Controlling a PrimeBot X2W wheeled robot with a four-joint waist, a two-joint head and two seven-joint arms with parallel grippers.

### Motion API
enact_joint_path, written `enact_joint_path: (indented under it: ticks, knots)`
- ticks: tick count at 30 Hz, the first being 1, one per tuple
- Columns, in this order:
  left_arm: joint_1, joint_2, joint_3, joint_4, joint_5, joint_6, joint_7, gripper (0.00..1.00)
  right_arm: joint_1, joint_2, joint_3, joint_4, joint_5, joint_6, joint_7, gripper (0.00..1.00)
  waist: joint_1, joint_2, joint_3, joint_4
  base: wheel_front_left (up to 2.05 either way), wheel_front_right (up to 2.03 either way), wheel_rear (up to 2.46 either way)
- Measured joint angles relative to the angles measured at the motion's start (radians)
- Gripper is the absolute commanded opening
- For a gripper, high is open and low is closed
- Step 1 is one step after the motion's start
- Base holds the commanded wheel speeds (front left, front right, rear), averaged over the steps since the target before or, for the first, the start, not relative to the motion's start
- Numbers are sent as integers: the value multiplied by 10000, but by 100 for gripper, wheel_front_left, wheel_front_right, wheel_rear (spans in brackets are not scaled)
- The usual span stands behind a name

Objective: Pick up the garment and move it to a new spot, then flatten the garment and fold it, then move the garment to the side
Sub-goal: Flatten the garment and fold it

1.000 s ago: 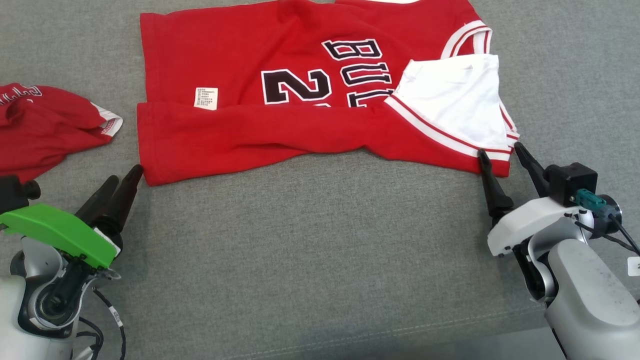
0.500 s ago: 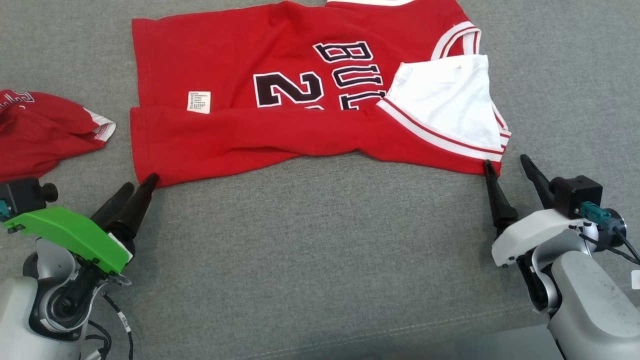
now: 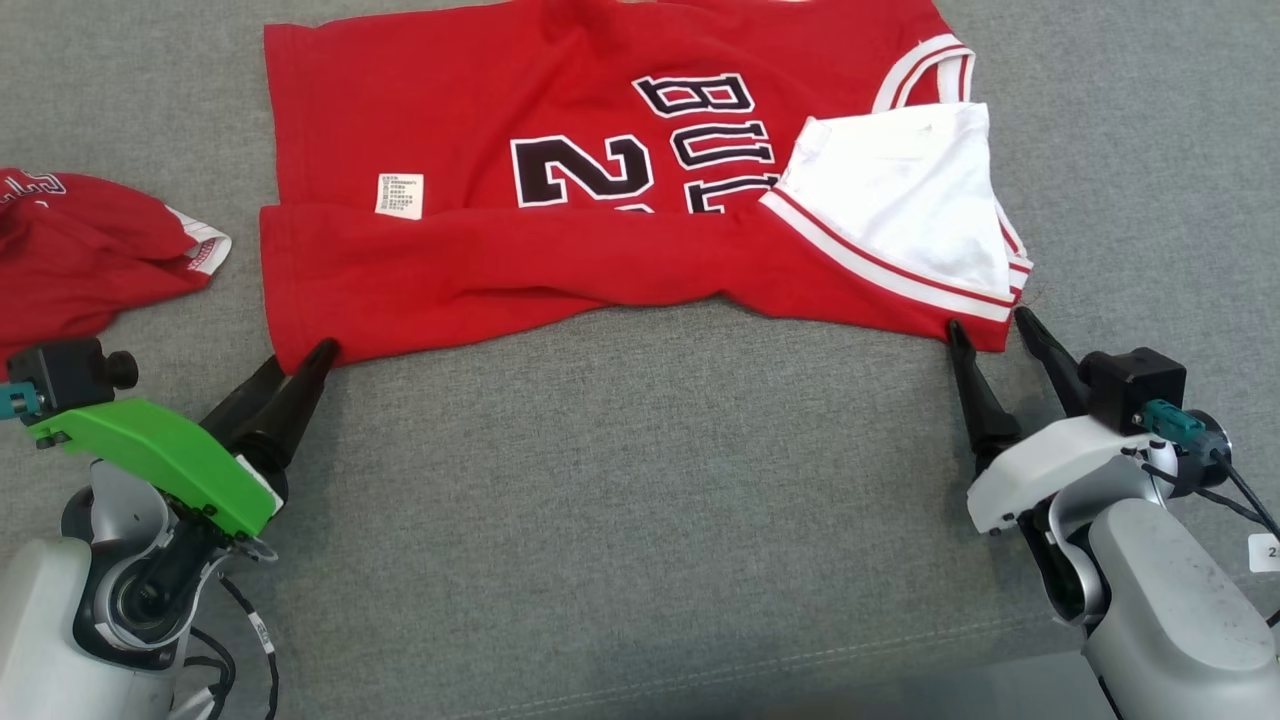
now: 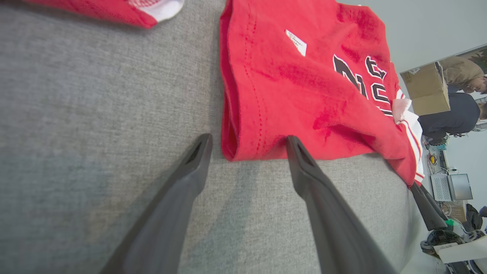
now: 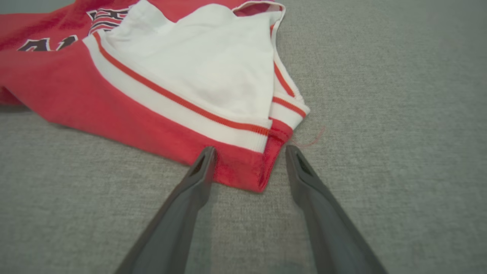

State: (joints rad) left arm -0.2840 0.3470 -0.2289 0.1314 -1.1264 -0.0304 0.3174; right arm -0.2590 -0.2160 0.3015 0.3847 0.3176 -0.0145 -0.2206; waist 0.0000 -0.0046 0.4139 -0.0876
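Left tool [image 3: 300, 355] and right tool [image 3: 988, 320] had advanced onto near corners of the garment [image 3: 450, 270], both spread, nothing pinched. Recommended handling was a pinch through all layers, both sides together.

Left gripper [image 3: 300, 355]: green housing [image 3: 150, 455], dark tapered fingers [image 3: 290, 395]. Right gripper [image 3: 988, 320]: white housing [image 3: 1040, 465], black camera block [image 3: 1130, 385], teal connector [image 3: 1165, 415].
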Motion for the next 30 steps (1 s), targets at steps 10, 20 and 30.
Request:
enact_joint_path:
  ticks: [10,20,30]
  knots:
    - [-199,-115,-82,40,2,-155,75,0,-298,15,-56,82,370,330,155,0,0,0,113,22,0,0,0]
    - [-41,-67,-90,-2,-397,-506,274,0,-501,-698,-548,226,740,679,686,0,0,0,-216,122,0,0,0]
    - [1438,61,-184,-878,-738,-637,384,0,268,-1060,-813,-65,1580,930,1630,0,0,0,-777,276,0,0,0]
